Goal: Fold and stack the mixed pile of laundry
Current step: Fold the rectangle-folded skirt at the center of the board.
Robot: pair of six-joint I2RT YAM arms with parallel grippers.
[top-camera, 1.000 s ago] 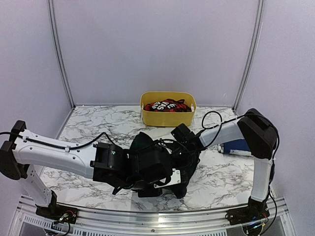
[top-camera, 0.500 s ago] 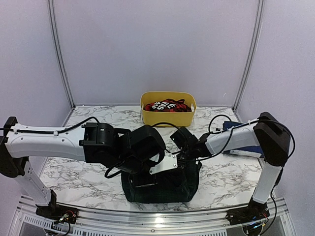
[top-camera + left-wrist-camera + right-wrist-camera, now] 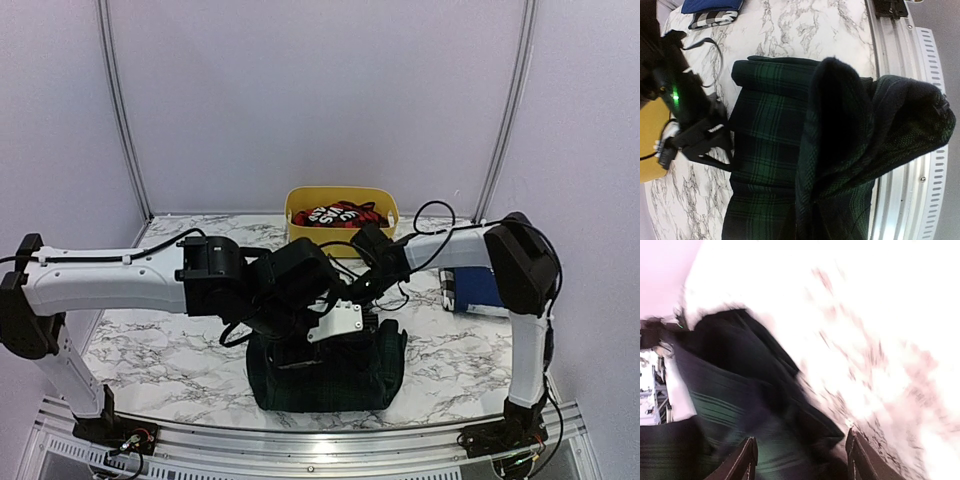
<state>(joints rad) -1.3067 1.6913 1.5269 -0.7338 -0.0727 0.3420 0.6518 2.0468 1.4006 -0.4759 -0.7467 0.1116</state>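
Note:
A dark green-navy tartan garment (image 3: 330, 372) lies spread near the table's front edge, one side lifted. My left gripper (image 3: 320, 328) is shut on that raised fold; in the left wrist view the tartan cloth (image 3: 840, 150) drapes over the fingers and hides them. My right gripper (image 3: 368, 288) hovers open just behind the garment, its fingers (image 3: 747, 460) wide apart above the blurred tartan cloth (image 3: 725, 400). A red-and-black checked garment (image 3: 340, 214) with a white label sits in the yellow tub (image 3: 342, 240). A folded plain navy blue garment (image 3: 480, 290) lies at the right.
The yellow tub stands at the back centre of the marble table (image 3: 160, 350). A black-and-white checked cloth (image 3: 712, 19) lies under the navy garment (image 3: 710, 5). The metal rail (image 3: 300, 445) runs along the near edge. Black cables (image 3: 430, 240) loop off the right arm.
The left gripper has risen and drawn back with the tartan fold, and the garment has spread flat toward the front edge. The right gripper has opened a little wider and pulled back toward the tub.

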